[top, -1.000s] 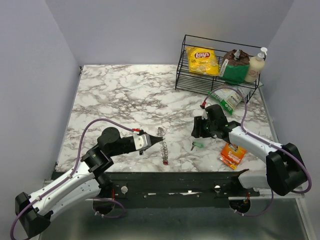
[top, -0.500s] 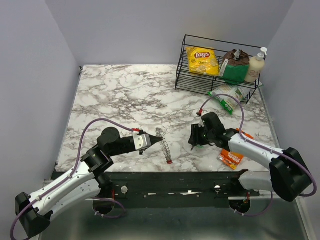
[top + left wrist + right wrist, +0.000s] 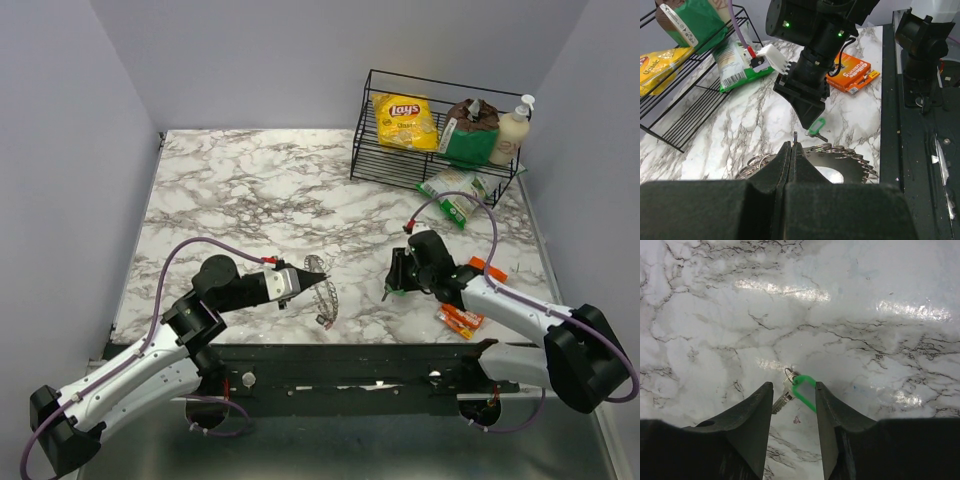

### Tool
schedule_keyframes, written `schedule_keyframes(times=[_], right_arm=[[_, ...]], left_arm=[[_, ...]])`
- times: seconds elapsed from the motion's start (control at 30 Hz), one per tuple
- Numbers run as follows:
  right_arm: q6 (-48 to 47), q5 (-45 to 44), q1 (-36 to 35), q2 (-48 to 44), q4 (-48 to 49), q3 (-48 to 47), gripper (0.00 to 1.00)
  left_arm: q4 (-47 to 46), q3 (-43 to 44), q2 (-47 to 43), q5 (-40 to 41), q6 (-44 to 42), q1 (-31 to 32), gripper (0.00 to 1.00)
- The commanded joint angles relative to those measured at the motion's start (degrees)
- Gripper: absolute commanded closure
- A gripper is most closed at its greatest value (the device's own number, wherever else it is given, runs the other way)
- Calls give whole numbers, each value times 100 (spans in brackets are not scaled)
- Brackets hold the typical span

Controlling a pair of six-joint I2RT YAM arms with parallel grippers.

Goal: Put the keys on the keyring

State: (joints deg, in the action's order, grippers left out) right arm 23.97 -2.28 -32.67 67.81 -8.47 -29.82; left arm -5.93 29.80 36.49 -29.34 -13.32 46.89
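Right claw (image 3: 793, 386) lowered, astride green key (image 3: 805, 396) — left claw (image 3: 791, 150) gripping keyring (image 3: 855, 165)

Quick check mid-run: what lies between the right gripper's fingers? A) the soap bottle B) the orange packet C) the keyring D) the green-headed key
D: the right wrist view shows the green-headed key lying on the table between the open fingers of the right gripper; the keyring is held by the shut left gripper.

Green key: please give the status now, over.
Left gripper shut on the keyring. Right gripper open, jaws astride the green key, key on the table. Orange packet aside, not blocking.
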Motion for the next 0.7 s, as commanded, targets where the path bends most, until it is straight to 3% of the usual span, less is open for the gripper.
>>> schedule_keyframes(times=[0.0,0.67], right_arm=[[-94,-9,-12,249,126,-129,53],[-357,185,-64,742,21,-445,62]], left_arm=[[-338,17,-142,-133,49,22,100],[-294,43,-186,-98,-13,22,100]])
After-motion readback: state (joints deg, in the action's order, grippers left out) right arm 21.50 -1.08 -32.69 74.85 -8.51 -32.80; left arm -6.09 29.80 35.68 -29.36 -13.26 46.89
